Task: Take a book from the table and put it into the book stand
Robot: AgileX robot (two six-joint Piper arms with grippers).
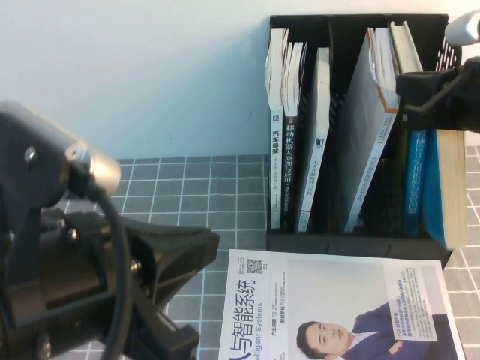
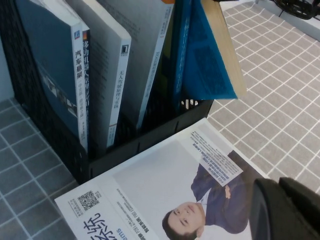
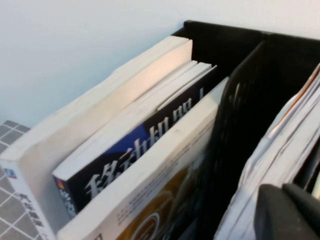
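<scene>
Grey gridded cloth covering the table (image 1: 187, 195).

1. Left gripper (image 2: 282, 207): positioned over the near left corner of the table, beside the left edge of the white book (image 1: 322, 292). Grip state: empty; open or closed, cannot tell.
2. White book: lying flat at the near edge, cover up, showing a man in a suit. Far edge just in front of the stand (image 1: 300, 244).
3. Stand: black, perforated, placed at the far edge against the pale wall, towards the right corner. Left compartment holding three upright volumes, spines facing the near edge. Middle compartment holding a grey volume (image 1: 367, 142), leaning right.
4. Blue-spined volume (image 1: 412, 180): upright in the right compartment, white characters on the spine.
5. Book (image 1: 450, 187): at the right end of the stand, just beside the blue-spined volume. Blue cover and yellowed page block visible. Tilted, lower corner overlapping the stand's front wall.
6. Right gripper (image 1: 431, 90): located above the right compartment, closed and empty at the top edge of the book.
</scene>
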